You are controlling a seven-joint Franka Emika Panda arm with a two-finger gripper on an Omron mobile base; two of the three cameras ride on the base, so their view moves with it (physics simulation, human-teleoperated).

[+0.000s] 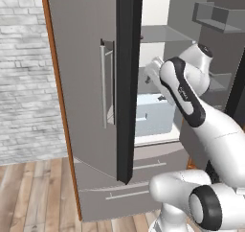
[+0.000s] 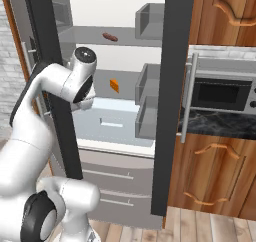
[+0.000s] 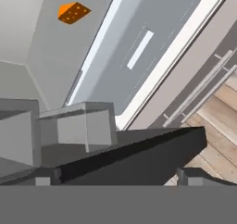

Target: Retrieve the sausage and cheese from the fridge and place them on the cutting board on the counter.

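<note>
The fridge stands with both doors open. On its upper shelf lies the reddish-brown sausage. The orange cheese sits one shelf lower. My gripper is open, its two dark fingertips far apart with nothing held. The hand hangs inside the fridge opening, left of the cheese and a little below it, apart from it. A strip of the black counter shows at the right. The cutting board is out of view.
The left door stands beside my arm, its dark edge close to the elbow. The right door's bins and dark edge flank the opening. A pale drawer sits under the cheese shelf. A microwave stands above the counter.
</note>
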